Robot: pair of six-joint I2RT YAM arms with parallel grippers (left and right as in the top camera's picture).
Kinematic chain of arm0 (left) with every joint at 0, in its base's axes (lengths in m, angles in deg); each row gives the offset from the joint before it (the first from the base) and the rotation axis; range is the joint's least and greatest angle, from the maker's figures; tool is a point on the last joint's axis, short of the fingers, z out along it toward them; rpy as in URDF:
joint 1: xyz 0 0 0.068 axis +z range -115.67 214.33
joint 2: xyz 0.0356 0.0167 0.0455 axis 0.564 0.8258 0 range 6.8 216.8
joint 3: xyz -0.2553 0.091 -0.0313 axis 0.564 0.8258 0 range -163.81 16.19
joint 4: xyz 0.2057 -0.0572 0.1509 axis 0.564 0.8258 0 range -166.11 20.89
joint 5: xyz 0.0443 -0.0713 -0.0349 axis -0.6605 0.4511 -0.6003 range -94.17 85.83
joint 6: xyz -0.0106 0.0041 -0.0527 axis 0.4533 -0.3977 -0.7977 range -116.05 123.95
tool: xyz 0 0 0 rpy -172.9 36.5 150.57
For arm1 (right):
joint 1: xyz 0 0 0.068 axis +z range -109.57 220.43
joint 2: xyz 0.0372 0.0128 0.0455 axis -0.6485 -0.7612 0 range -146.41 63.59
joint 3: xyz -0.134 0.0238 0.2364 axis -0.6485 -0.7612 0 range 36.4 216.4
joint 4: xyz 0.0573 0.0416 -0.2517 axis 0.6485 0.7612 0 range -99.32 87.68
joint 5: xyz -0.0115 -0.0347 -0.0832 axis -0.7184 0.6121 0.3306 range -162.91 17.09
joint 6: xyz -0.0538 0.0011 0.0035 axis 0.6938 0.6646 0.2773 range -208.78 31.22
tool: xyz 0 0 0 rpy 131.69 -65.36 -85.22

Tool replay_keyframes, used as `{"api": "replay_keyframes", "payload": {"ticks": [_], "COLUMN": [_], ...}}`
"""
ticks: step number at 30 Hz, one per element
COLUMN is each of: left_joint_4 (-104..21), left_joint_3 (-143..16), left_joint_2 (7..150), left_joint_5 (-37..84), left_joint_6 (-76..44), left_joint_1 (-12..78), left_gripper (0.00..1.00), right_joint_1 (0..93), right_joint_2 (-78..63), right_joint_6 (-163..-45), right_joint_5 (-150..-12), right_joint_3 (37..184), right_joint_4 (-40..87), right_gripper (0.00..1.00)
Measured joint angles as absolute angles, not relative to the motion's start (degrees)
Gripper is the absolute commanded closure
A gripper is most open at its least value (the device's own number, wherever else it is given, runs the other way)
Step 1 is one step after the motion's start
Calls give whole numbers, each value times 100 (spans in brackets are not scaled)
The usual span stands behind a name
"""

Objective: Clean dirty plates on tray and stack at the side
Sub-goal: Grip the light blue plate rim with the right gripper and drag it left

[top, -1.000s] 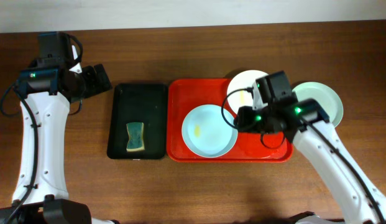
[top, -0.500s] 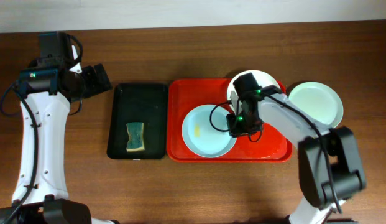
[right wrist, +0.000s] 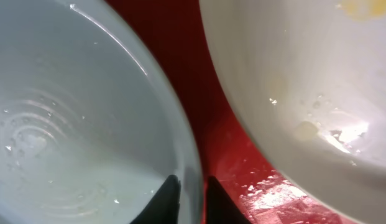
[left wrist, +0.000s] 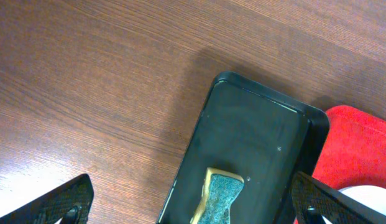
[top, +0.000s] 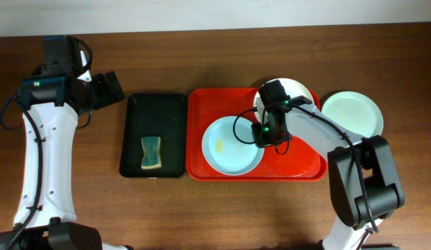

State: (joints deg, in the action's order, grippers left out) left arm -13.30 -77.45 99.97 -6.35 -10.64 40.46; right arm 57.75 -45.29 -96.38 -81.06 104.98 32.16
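Note:
On the red tray (top: 201, 104) lies a pale blue plate (top: 225, 147) with a small yellowish smear. My right gripper (top: 260, 135) is at its right rim. In the right wrist view its gripper (right wrist: 191, 183) has one finger inside the blue plate (right wrist: 68, 124) and one outside, pinching the rim over the tray (right wrist: 180, 37). A white plate (top: 302, 90) (right wrist: 292, 74) with yellowish smears sits at the tray's back right. A pale green plate (top: 350, 114) rests on the table right of the tray. My left gripper (top: 111, 87) (left wrist: 193, 199) hangs open, left of the black tray.
A black tray (top: 159, 111) (left wrist: 255, 124) left of the red tray holds a blue-green sponge (top: 151, 152) (left wrist: 220, 199). The red tray's corner (left wrist: 354, 137) shows in the left wrist view. Bare wooden table lies all around.
My right arm came down from above onto the blue plate's right rim, and its jaws closed onto that rim. The left arm has not moved.

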Motion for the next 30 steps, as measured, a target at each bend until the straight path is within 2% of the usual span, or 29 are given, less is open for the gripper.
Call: {"api": "replay_keyframes", "payload": {"ticks": [2, 7, 12, 17, 23, 25, 26, 28, 30], "left_joint_4": [-1332, -1332, -1332, -1332, -1332, -1330, -1332, -1332, -1332], "left_joint_3": [-7745, -7745, -7745, -7745, -7745, -7745, -7745, -7745, -7745], "left_joint_2": [9997, 9997, 9997, 9997, 9997, 9997, 9997, 9997, 9997], "left_joint_5": [-635, -635, -635, -635, -635, -635, -637, -635, -635], "left_joint_6": [-1064, -1064, -1064, -1064, -1064, -1064, -1064, -1064, -1064], "left_joint_1": [4046, 4046, 4046, 4046, 4046, 4046, 4046, 4046, 4046], "left_gripper": [1, 1, 1, 1, 1, 1, 1, 1, 1], "right_joint_1": [5775, 5775, 5775, 5775, 5775, 5775, 5775, 5775, 5775], "right_joint_2": [-4529, -4529, -4529, -4529, -4529, -4529, -4529, -4529, -4531], "right_joint_6": [-9616, -9653, -9937, -10081, -10125, -10127, -10127, -10138, -10151], "right_joint_5": [-8044, -8029, -8042, -8370, -8348, -8287, -8267, -8224, -8197], "right_joint_3": [10498, 10570, 10837, 10939, 10915, 10832, 10784, 10666, 10631], "right_joint_4": [3218, 3443, 4328, 4745, 4380, 4129, 4033, 3773, 3659], "right_gripper": [96, 96, 95, 75, 74, 76, 79, 94, 96]}}
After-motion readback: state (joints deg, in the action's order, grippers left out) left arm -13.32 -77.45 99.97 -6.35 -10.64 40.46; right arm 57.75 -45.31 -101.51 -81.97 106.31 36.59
